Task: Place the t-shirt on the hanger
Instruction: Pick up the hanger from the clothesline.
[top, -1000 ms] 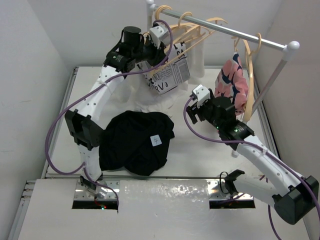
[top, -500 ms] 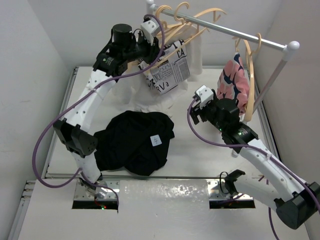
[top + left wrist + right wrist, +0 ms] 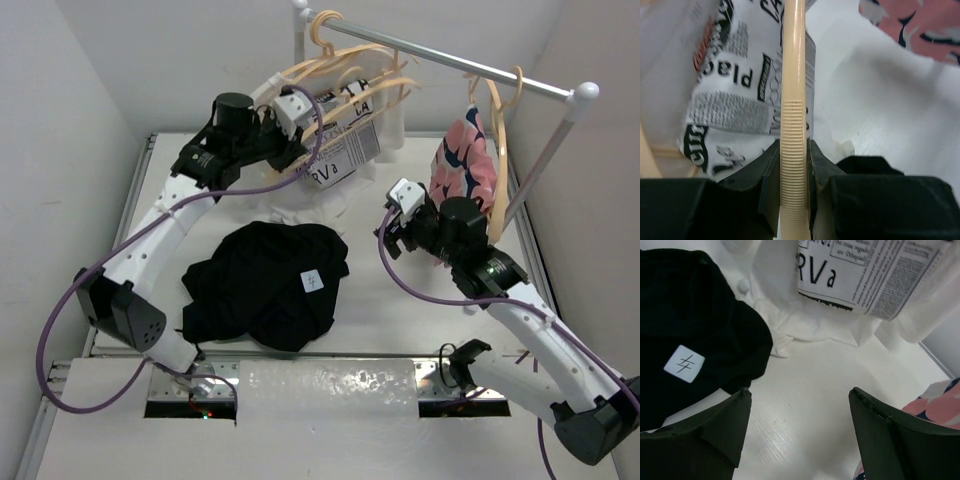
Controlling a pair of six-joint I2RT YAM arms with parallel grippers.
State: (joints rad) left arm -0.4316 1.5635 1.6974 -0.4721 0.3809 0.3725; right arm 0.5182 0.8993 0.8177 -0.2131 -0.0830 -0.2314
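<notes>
The left gripper [image 3: 792, 170] clenches a hanger [image 3: 793, 90], the right gripper [image 3: 799, 420] gapes empty right of the t-shirt [image 3: 262, 285]; tugging may drag neighbouring hangers [image 3: 392, 84] and the lettered garment [image 3: 338, 152] off the far rail [image 3: 480, 72].

Hanger [image 3: 793, 100] runs off the left wrist view top and bottom, hook out of sight; t-shirt [image 3: 685, 315] is cropped by the right wrist view's left edge.

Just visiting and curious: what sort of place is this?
Likely a robot test cell: white walls box in a table, a small rail carries hangers, a t-shirt lies crumpled below.
</notes>
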